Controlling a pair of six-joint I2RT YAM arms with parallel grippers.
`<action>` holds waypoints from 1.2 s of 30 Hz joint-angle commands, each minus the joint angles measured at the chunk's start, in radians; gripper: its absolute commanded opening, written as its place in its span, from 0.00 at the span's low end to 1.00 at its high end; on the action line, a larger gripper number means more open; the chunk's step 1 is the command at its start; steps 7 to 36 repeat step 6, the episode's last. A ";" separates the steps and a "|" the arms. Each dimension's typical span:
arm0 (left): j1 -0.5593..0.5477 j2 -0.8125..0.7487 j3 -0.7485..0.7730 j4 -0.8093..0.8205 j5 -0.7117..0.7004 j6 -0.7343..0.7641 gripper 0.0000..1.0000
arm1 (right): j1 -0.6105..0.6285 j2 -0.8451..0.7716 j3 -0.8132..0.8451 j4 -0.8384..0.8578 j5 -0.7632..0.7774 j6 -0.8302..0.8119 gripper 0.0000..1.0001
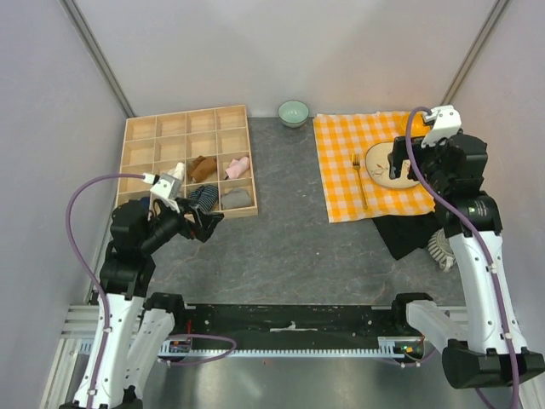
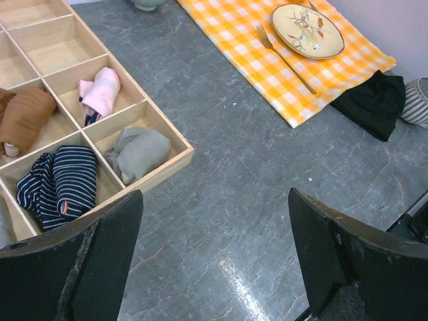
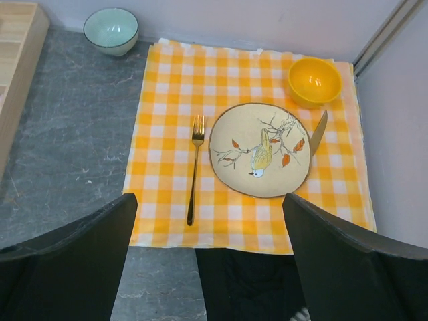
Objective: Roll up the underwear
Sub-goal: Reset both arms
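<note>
The underwear (image 1: 407, 234) is a dark, almost black cloth lying bunched on the grey table just below the checked cloth's near edge; no white trim shows. It also shows in the left wrist view (image 2: 374, 103) and at the bottom of the right wrist view (image 3: 247, 281). My right gripper (image 1: 400, 166) is open and empty, high above the plate and cloth, not over the underwear. My left gripper (image 1: 209, 223) is open and empty over bare table (image 2: 215, 221), beside the tray's near right corner.
A wooden compartment tray (image 1: 183, 112) holds a dark striped roll (image 2: 63, 177), grey roll (image 2: 137, 152), pink roll (image 2: 100, 92) and brown roll (image 2: 23, 117). The yellow checked cloth (image 1: 341, 162) carries a plate (image 3: 259, 148), fork (image 3: 194, 167), knife (image 3: 319, 132) and orange bowl (image 3: 314, 80). A green bowl (image 1: 294, 112) stands behind. A striped item (image 1: 440, 247) lies beside the underwear.
</note>
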 commanded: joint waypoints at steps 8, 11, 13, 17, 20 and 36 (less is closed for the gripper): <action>-0.017 -0.081 -0.086 0.138 0.007 -0.041 0.94 | -0.020 -0.061 0.022 -0.004 0.014 0.073 0.98; -0.017 -0.081 -0.086 0.138 0.007 -0.041 0.94 | -0.020 -0.061 0.022 -0.004 0.014 0.073 0.98; -0.017 -0.081 -0.086 0.138 0.007 -0.041 0.94 | -0.020 -0.061 0.022 -0.004 0.014 0.073 0.98; -0.017 -0.081 -0.086 0.138 0.007 -0.041 0.94 | -0.020 -0.061 0.022 -0.004 0.014 0.073 0.98; -0.017 -0.081 -0.086 0.138 0.007 -0.041 0.94 | -0.020 -0.061 0.022 -0.004 0.014 0.073 0.98; -0.017 -0.081 -0.086 0.138 0.007 -0.041 0.94 | -0.020 -0.061 0.022 -0.004 0.014 0.073 0.98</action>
